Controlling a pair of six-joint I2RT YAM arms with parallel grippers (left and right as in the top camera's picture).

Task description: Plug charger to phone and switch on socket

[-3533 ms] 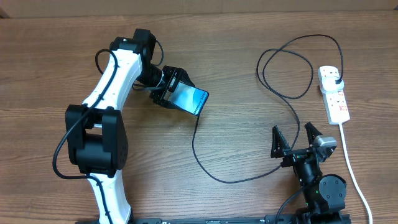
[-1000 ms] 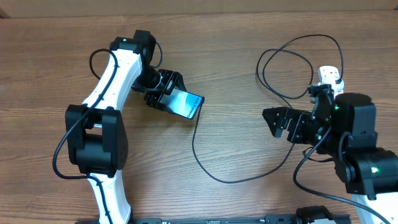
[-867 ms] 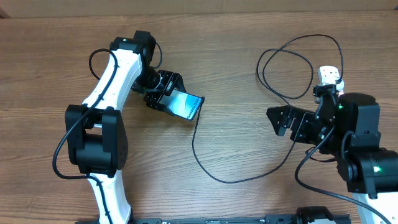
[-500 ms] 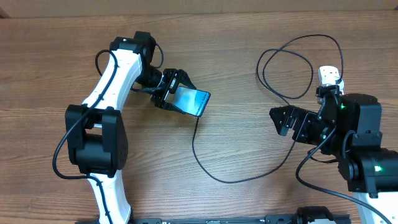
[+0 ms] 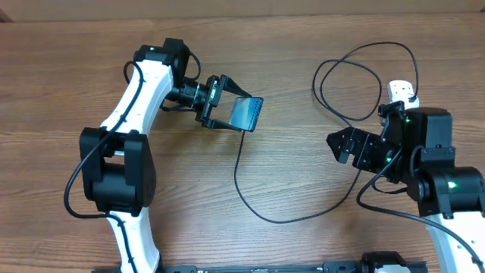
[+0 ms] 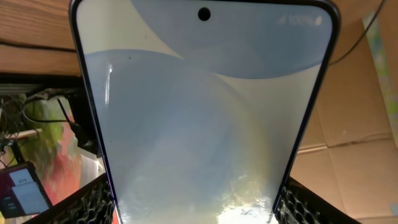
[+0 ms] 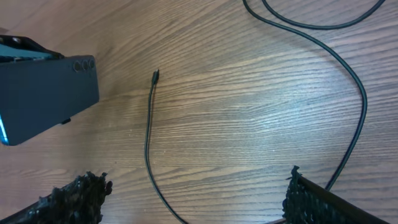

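Note:
My left gripper (image 5: 235, 112) is shut on the phone (image 5: 249, 112) and holds it lifted and tilted on edge above the table. In the left wrist view the lit blue-white screen (image 6: 202, 112) fills the frame between my fingers (image 6: 199, 214). The charger, a thin black cable (image 5: 250, 201), lies in loops on the table. Its small tip (image 5: 241, 138) lies just below the phone, apart from it. In the right wrist view the tip (image 7: 155, 76) lies right of the phone's dark back (image 7: 43, 96). My right gripper (image 5: 339, 148) is open and empty (image 7: 199, 202) above the cable. The socket (image 5: 396, 89) is mostly hidden behind my right arm.
The cable's large loops (image 5: 348, 83) lie at the back right, leading to a black plug in the socket. The cable also curves across the wood left of my right gripper (image 7: 357, 118). Cardboard boxes show behind the phone in the left wrist view (image 6: 360, 149).
My left gripper has lifted the phone, moved it right and turned it more on edge. My right arm came up from the front edge and has since held almost still.

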